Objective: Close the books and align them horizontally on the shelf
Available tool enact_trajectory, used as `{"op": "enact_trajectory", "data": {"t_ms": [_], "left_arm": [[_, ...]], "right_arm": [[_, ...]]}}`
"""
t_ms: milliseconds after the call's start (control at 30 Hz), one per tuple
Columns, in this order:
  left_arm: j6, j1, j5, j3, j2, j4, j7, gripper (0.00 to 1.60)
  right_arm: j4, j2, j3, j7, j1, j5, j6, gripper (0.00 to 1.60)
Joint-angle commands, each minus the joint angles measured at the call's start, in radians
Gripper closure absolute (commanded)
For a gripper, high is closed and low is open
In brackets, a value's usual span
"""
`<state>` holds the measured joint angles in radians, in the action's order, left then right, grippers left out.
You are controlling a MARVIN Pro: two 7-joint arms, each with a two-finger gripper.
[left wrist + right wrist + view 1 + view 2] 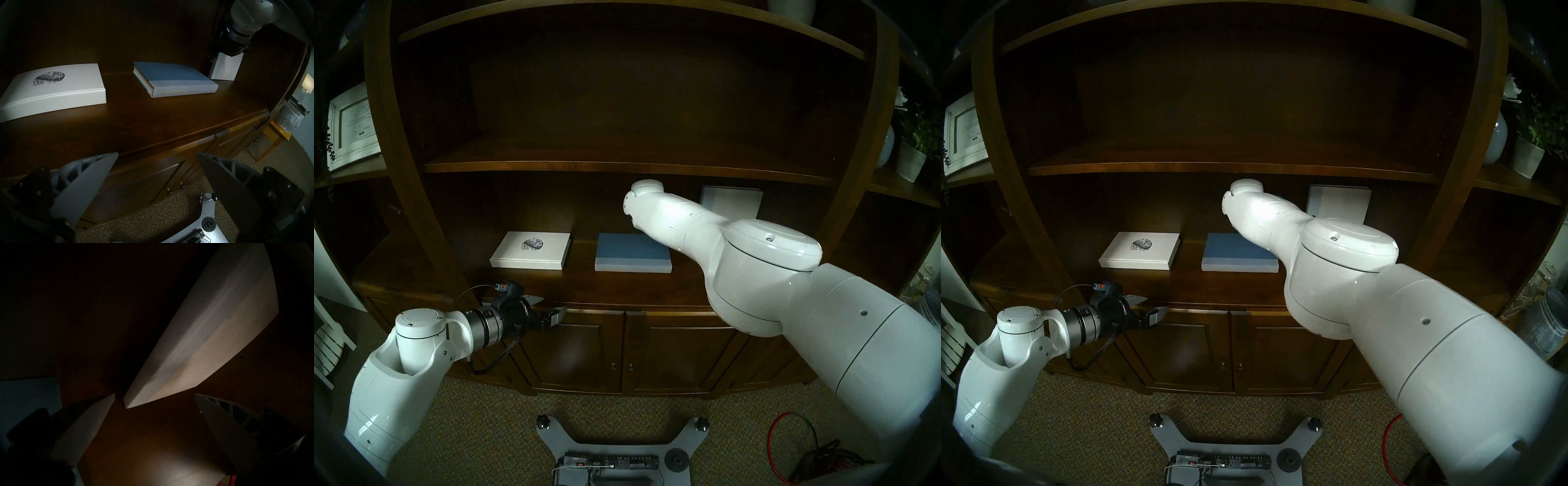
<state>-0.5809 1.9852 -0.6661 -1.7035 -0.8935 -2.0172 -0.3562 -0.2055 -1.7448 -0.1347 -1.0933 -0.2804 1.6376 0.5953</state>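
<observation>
The shelf (619, 285) holds three closed books: emblem book (531, 249) left, blue book (631, 253) middle (both flat), white book (733, 202) far right, seemingly propped upright. The right gripper (154, 396) gapes wide just before it, empty. The left gripper (548, 307) hangs open near the shelf's near edge.

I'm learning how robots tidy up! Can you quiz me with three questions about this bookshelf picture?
1. How many books sit on the shelf?
2. True or false: the plain white book lies flat.
3. Which gripper hangs in front of the shelf edge: A left gripper, B right gripper?

Key: 1. Three: emblem book, blue book, plain white book. 2. False, it stands up. 3. A.
</observation>
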Motion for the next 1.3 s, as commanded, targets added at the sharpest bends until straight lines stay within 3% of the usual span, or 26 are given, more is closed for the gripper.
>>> {"op": "enact_trajectory", "data": {"t_ms": [0,333,800,1267], "left_arm": [[0.009,-0.017,-0.001,-0.009,0.001,-0.021,-0.001,0.00],[0.008,-0.017,-0.001,-0.008,0.001,-0.019,-0.001,0.00],[0.008,-0.017,-0.001,-0.008,0.002,-0.018,-0.001,0.00],[0.007,-0.017,-0.001,-0.007,0.002,-0.017,-0.001,0.00]], "right_arm": [[0.020,-0.005,0.026,0.023,0.049,-0.030,-0.013,0.00],[0.035,-0.016,0.056,0.073,0.033,-0.039,-0.036,0.00],[0.064,-0.043,0.087,0.070,0.031,-0.041,-0.050,0.00],[0.080,0.002,0.116,0.111,0.030,-0.042,-0.045,0.00]]}}
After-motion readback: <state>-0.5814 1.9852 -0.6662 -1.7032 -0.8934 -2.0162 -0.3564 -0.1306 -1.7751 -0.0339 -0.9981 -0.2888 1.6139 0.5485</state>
